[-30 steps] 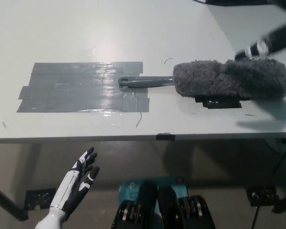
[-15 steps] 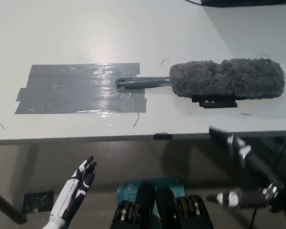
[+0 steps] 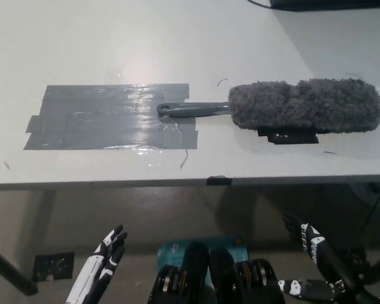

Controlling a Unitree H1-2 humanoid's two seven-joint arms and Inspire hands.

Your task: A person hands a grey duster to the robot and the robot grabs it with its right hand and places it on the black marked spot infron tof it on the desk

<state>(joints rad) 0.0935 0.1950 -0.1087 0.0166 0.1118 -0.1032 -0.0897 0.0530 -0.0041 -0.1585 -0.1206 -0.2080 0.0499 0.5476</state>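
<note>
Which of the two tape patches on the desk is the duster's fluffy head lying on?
The small black patch, peeking out under the duster head at right. The large grey patch lies left, under only the handle's tip.

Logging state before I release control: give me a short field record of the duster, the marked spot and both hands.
duster: fluffy grey duster lying flat on the white desk, its head covering most of a small black tape mark
handle: on the edge of the grey tape patch
left hand: white hand below the desk edge, open
right hand: black hand low, empty, open
</note>
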